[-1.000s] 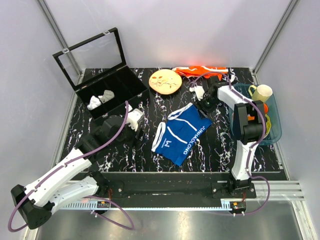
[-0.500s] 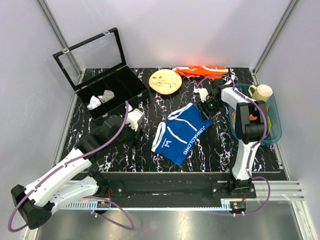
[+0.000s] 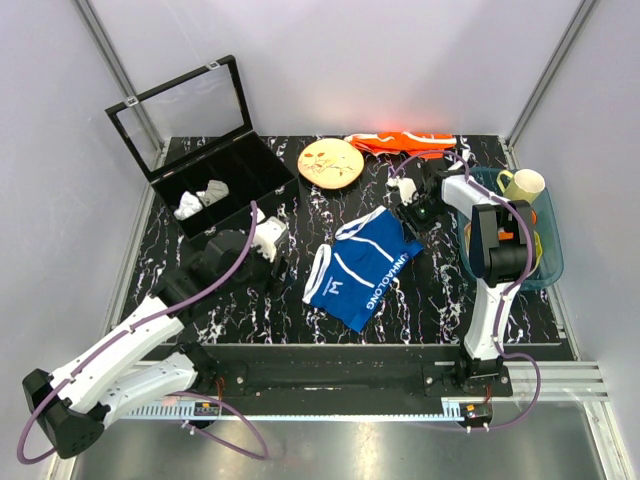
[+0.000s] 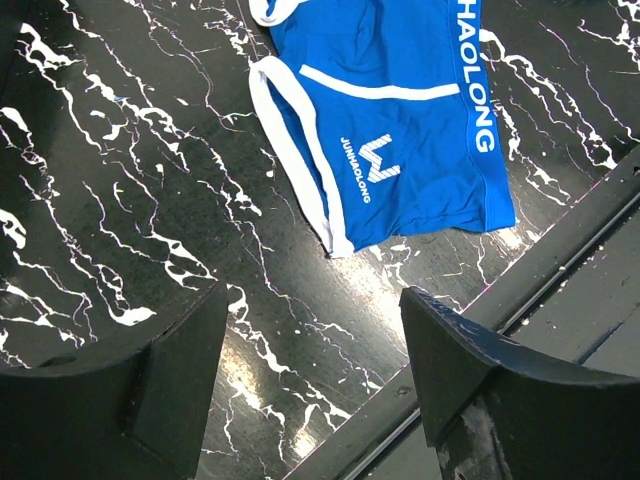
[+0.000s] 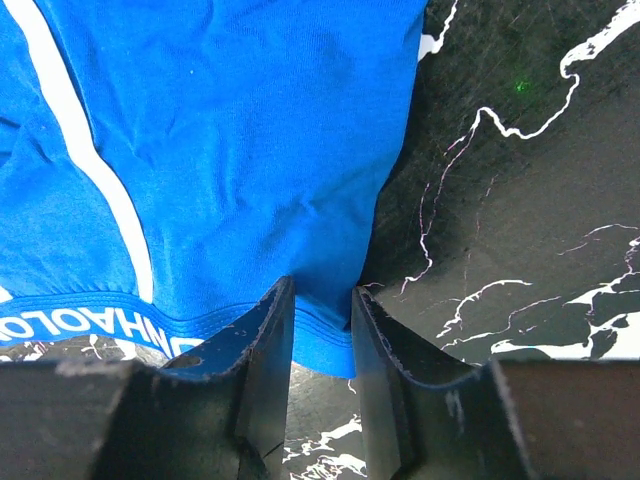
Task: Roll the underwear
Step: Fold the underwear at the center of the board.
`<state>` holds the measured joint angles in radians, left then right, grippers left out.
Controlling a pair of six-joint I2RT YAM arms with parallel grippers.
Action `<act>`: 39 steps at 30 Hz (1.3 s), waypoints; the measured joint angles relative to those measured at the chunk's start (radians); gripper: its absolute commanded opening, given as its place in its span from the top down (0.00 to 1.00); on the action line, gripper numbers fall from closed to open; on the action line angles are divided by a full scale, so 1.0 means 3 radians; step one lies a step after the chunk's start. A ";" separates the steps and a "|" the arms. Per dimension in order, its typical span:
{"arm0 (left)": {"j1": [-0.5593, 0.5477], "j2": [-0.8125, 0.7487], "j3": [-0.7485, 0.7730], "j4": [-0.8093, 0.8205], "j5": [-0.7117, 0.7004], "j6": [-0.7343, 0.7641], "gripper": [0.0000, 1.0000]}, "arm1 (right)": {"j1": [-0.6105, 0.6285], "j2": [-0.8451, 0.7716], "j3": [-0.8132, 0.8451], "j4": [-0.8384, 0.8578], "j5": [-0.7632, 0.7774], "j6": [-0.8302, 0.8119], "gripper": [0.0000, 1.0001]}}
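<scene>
The royal-blue underwear [image 3: 360,270] lies flat on the black marbled table, its white-lettered waistband along the right side. It also shows in the left wrist view [image 4: 400,130] and the right wrist view [image 5: 220,150]. My right gripper [image 3: 412,214] stands at its far right corner. In the right wrist view the right gripper [image 5: 322,290] has its jaws a narrow gap apart and straddles the waistband corner, which lies flat between them. My left gripper [image 3: 278,262] is wide open and empty to the left of the underwear, above bare table [image 4: 312,330].
A black case [image 3: 230,180] with its lid up holds small white cloth pieces [image 3: 200,198] at the back left. A round wooden plate [image 3: 330,162] and an orange cloth [image 3: 400,143] lie at the back. A blue bin [image 3: 548,268] with a yellow cup [image 3: 522,185] stands right.
My right gripper has shifted a little right and down onto the underwear's far right corner, now covering the first letter of the waistband text. The left arm has not moved.
</scene>
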<state>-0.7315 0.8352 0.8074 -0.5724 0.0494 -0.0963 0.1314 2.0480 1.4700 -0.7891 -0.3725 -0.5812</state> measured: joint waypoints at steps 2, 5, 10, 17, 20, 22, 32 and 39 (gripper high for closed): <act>0.0009 0.0024 0.0000 0.0013 0.0027 -0.0001 0.27 | -0.0006 0.0000 0.0000 -0.0005 0.0000 0.0005 0.62; 0.0029 0.0127 0.0000 0.0043 0.0100 -0.0001 0.27 | -0.0020 0.0000 0.0000 -0.0005 -0.0017 0.0013 0.64; 0.0046 0.0327 0.0000 0.0065 0.0202 -0.0004 0.27 | -0.0048 0.0000 -0.0003 -0.0005 -0.0045 0.0050 0.81; 0.0111 0.0608 0.0006 0.0295 0.0482 -0.0037 0.27 | -0.0053 0.0003 -0.0003 -0.0005 -0.0053 0.0109 0.99; 0.0233 0.0970 0.0064 0.0403 0.0744 -0.0125 0.27 | -0.0052 0.0003 -0.0003 -0.0004 -0.0076 0.0128 0.99; 0.0328 0.1294 0.0183 0.0483 0.0914 -0.0242 0.28 | -0.0053 0.0001 -0.0003 -0.0005 -0.0100 0.0135 1.00; 0.0418 0.3403 0.1974 0.0865 0.1345 -0.0674 0.34 | -0.0055 0.0001 -0.0003 -0.0001 -0.0220 0.0170 1.00; 0.0420 0.4580 0.3315 0.0754 0.1284 -0.0665 0.41 | -0.0065 0.0001 -0.0003 0.0013 -0.0314 0.0203 1.00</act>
<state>-0.6056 2.2093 1.8019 -0.3462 0.4347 -0.2958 0.1120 2.0483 1.4693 -0.7853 -0.4667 -0.5201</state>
